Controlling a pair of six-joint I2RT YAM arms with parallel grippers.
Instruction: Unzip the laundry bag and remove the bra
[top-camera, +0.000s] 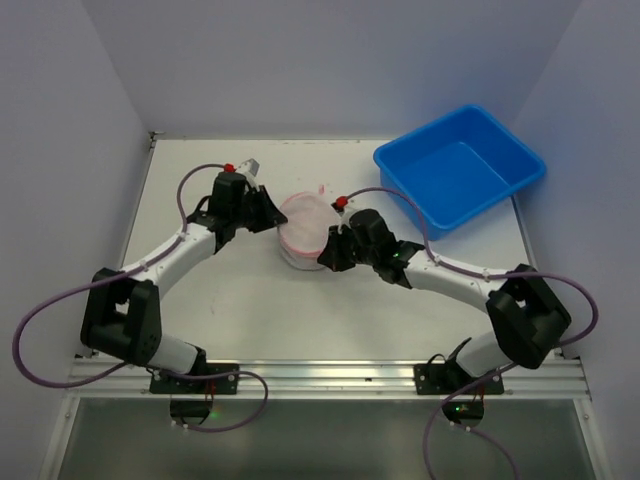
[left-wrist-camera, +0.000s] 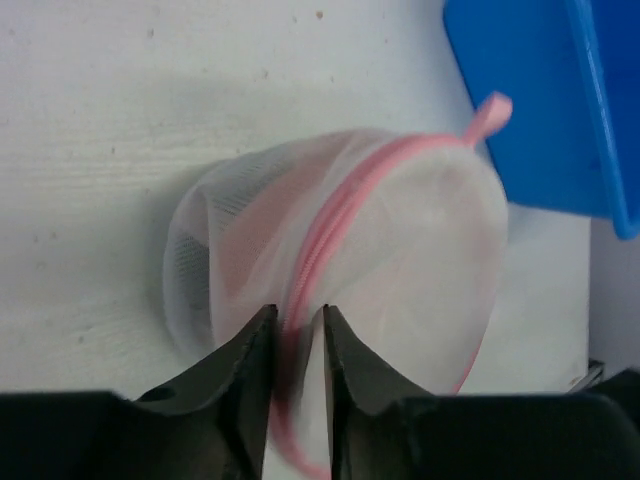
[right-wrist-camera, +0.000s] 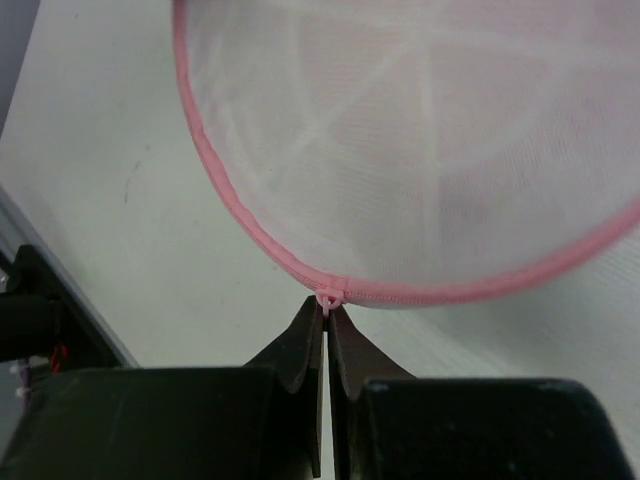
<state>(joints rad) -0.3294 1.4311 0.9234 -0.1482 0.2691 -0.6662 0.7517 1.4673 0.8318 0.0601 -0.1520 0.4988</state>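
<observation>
a small round white mesh laundry bag (top-camera: 307, 232) with pink zipper trim sits near the middle of the white table (top-camera: 250, 300), between the two arms. a deep blue rectangular plastic tub (top-camera: 460, 170) stands well apart from it at the far right corner.

the left gripper (top-camera: 270, 218) meets the bag's left edge. in the left wrist view its black fingers (left-wrist-camera: 250, 360) stand only a narrow gap apart, and the pink trim with a fold of mesh runs down between them, so the left gripper (left-wrist-camera: 297, 312) pinches the bag (left-wrist-camera: 340, 260) by its rim. a soft pinkish shape shows through the mesh, too blurred to make out. a small pink fabric loop (left-wrist-camera: 488, 115) sticks out of the bag's far side towards the tub (left-wrist-camera: 540, 100).

the right gripper (top-camera: 325, 258) sits at the bag's near right edge. in the right wrist view its fingers are pressed almost together, and the right gripper (right-wrist-camera: 326, 305) nips the tiny pink zipper pull (right-wrist-camera: 327, 298) where it hangs from the trim. the zipper line looks closed along the rim of the disc-shaped mesh face (right-wrist-camera: 430, 150).
</observation>
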